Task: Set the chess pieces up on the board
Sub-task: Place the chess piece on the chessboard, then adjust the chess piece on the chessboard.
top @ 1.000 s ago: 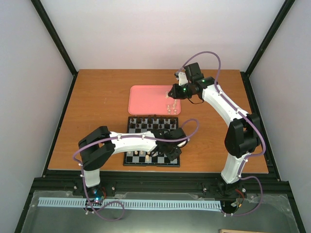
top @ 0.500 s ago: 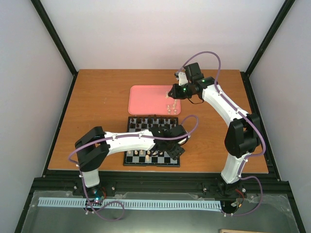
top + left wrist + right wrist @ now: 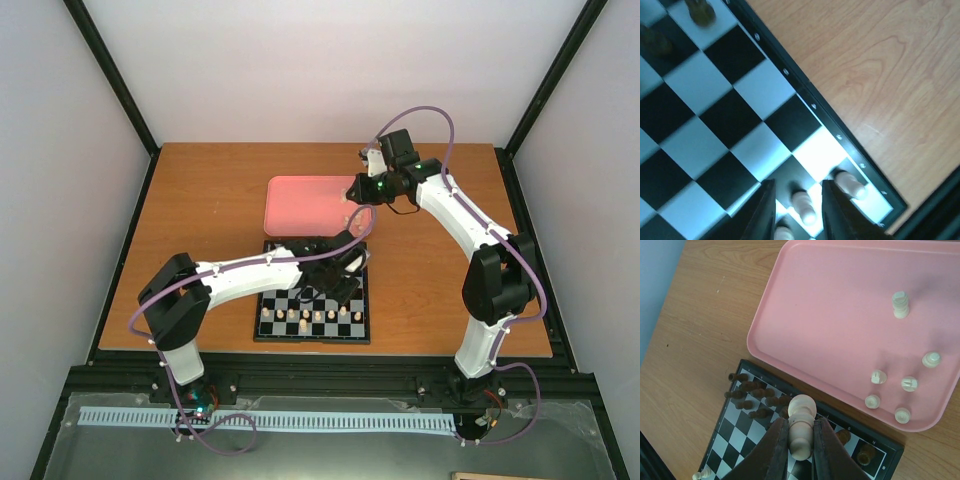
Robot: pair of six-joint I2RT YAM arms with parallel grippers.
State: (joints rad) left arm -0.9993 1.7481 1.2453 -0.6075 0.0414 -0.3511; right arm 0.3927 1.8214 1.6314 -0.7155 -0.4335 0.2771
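The desk (image 3: 200,200) stretched under both pincers, with the tray (image 3: 300,195) beneath the right pincer (image 3: 358,190) and the board (image 3: 350,300) beneath the left pincer (image 3: 338,285). Seen from the right wrist, the tray (image 3: 830,300) lay ahead of that pincer (image 3: 801,427). The board (image 3: 730,440) lay below its tips, just beside the tray's edge.

The right pincer was clamped on one cream piece (image 3: 801,415), held upright between the fingers — clear of both tray and board. Six more cream pieces (image 3: 910,384) sat on the tray, ahead and to the right of the grip. Dark pieces (image 3: 755,395) crowded the board's squares to its left.

The left pincer (image 3: 797,192) had its jaws apart, gripping nothing, above the board (image 3: 715,110) near its right border. Through the gap, cream pieces (image 3: 804,207) stood on the squares below — in the top view these cream pieces (image 3: 310,318) formed a row on the arm-base side of the pincer.
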